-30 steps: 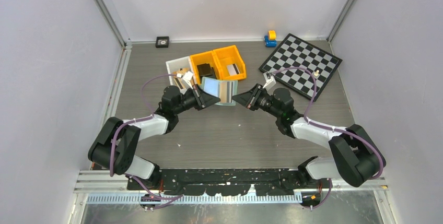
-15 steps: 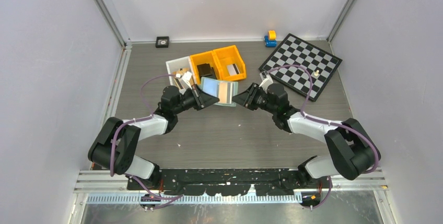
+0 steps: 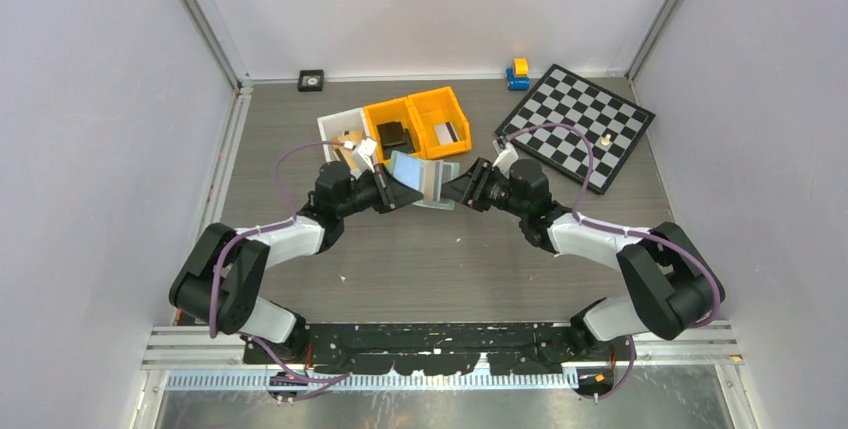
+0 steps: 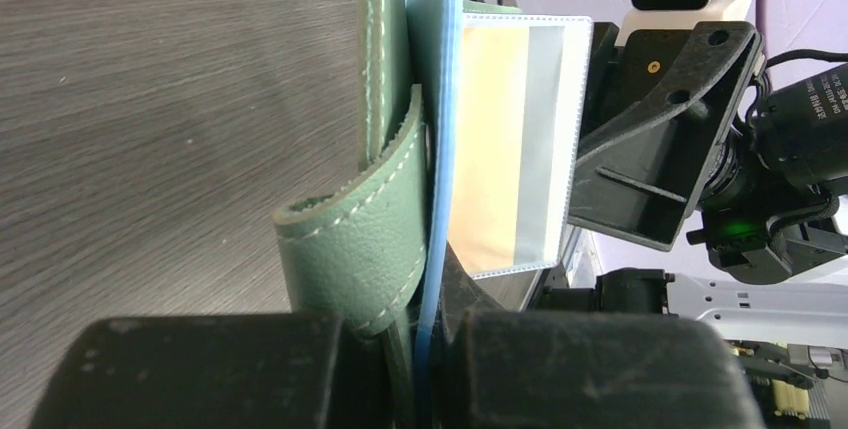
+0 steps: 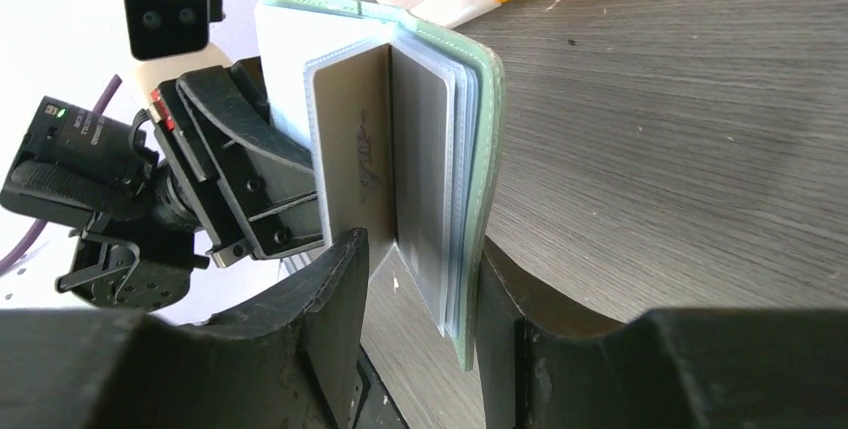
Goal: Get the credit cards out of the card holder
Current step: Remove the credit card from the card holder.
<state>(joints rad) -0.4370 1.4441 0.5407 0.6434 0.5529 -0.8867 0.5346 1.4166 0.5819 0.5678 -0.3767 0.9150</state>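
While the card holder [image 3: 425, 177] hangs just above the middle of the table [image 3: 440, 259], a little nearer than the orange bins [image 3: 420, 121], it stands open like a book between the two arms. The left hand [image 3: 408, 191] is pinched tight on its sage-green cover and one blue sleeve at the left side. The right hand [image 3: 452, 192] sits astride the fanned sleeves and the other cover, its jaws partly open with a clear gap between them, so I'd call it not yet clamped.

From where I stand, the step in hand looks like spreading the sleeves to get at a card. A grey card [image 5: 360, 149] sits in the sleeve facing the right wrist, and a beige-and-grey one [image 4: 500, 149] shows in another. The next move, I reckon, wants the right fingers closed on the holder, with the left opening to let go.

Something flat and card-like lies in the right-hand orange bin, though it is too small to be sure. A white bin [image 3: 335, 129] adjoins on the left, and a checkerboard [image 3: 580, 124] lies far right with a yellow-and-blue toy [image 3: 518, 73] beyond it. The table is grey wood-grain, boxed by plain pale walls.
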